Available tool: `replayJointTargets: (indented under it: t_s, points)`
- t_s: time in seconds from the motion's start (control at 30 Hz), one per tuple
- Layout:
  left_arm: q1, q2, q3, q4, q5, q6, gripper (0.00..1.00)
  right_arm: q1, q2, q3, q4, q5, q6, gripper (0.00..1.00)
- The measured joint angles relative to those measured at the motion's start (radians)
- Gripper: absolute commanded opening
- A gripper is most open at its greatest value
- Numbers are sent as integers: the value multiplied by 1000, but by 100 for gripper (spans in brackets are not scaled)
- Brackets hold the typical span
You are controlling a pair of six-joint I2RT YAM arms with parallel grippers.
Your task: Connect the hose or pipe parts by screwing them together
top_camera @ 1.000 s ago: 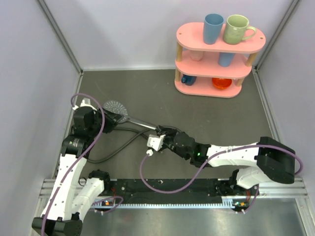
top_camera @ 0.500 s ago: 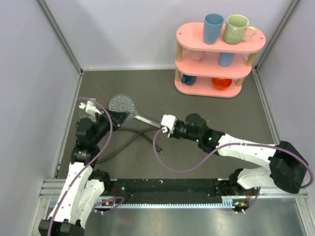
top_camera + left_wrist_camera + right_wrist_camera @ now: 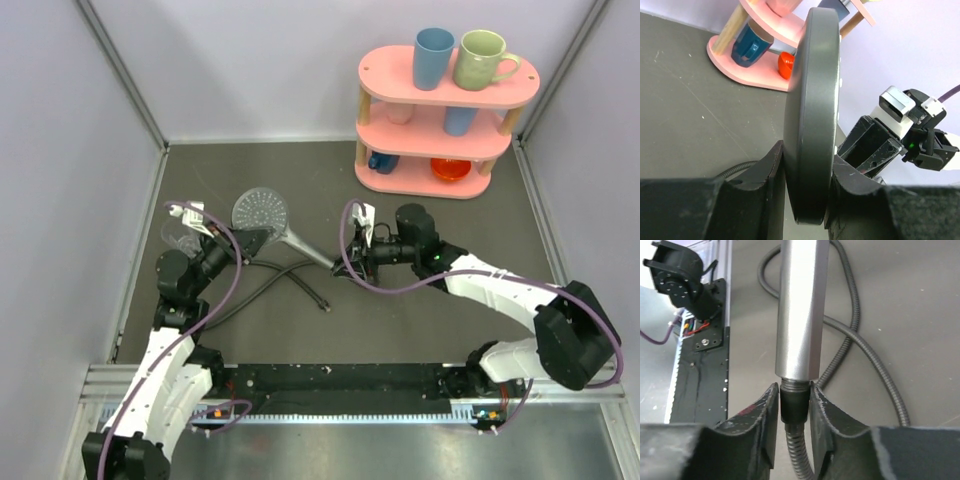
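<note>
1. Shower head (image 3: 260,210) is clamped in the left gripper (image 3: 810,160). Its fingers (image 3: 771,172) are pinched narrow on the disc's two flat faces, which the wrist view shows edge-on. I read that as a brace, so the head cannot spin while the joint is turned.
2. The right gripper (image 3: 793,401) is drawn in to a slim gap on the dark hose fitting (image 3: 793,405), one finger on either side. It grips right where the fitting meets the threaded end of the silver handle (image 3: 800,305). Gripping the nut instead of the hose itself lets a wrist roll drive the thread.
3. Fitting and handle look in line and butted together. How far the thread has gone in, I cannot tell.
4. From above, the head sits toward 10 o'clock of the table's (image 3: 250,170) middle. Its handle slopes away to 4 o'clock, bridging the two grippers and apparently held off the surface.
5. The hose (image 3: 880,375) trails from the fitting in slack crossed loops on the table, running off toward 8 o'clock. That slack should let it twist freely.
6. A pink rack (image 3: 440,135) of mugs stands at 1 o'clock, well apart.
</note>
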Motion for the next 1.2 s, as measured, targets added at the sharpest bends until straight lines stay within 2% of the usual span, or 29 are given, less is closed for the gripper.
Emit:
replayJointTargets:
  t_s: [0.03, 0.1, 0.13, 0.27, 0.37, 0.47, 0.67, 0.9, 0.93, 0.97, 1.07, 1.13, 1.17, 1.2]
  points:
    - [-3, 0, 0, -1, 0, 0, 0, 0, 0, 0, -1, -10, 5, 48]
    - [-11, 0, 0, -19, -10, 1, 0, 4, -5, -1, 2, -21, 18, 55]
    - [-13, 1, 3, -41, -24, -5, 0, 7, -14, -5, -1, -18, 18, 66]
    - [-16, 43, 82, -234, -95, -14, 0, 40, -121, -85, 65, 91, -29, 77]
    - [-18, 85, 174, -445, -171, -24, 0, 130, -211, -139, 108, 252, -122, 79]
    - [-18, 95, 256, -635, -241, -61, 0, 252, -237, -169, 160, 470, -245, 78]
    - [-18, 92, 369, -836, -313, -156, 0, 360, -224, -214, 234, 756, -441, 74]
    - [-18, 85, 429, -958, -321, -245, 0, 430, -120, -209, 287, 908, -587, 61]
    - [-18, 85, 433, -969, -321, -253, 0, 445, -99, -207, 293, 932, -612, 58]
    - [-18, 85, 437, -982, -321, -258, 0, 455, -85, -205, 299, 948, -628, 49]
    - [-18, 85, 446, -1011, -324, -268, 0, 491, -42, -204, 356, 1015, -692, 41]
    - [-18, 85, 447, -1020, -324, -273, 0, 506, -23, -204, 392, 1044, -717, 24]
    - [-18, 85, 447, -1024, -325, -274, 0, 510, -21, -204, 401, 1051, -726, 8]
    - [-18, 85, 447, -1028, -325, -274, 0, 512, -21, -203, 406, 1057, -731, 2]
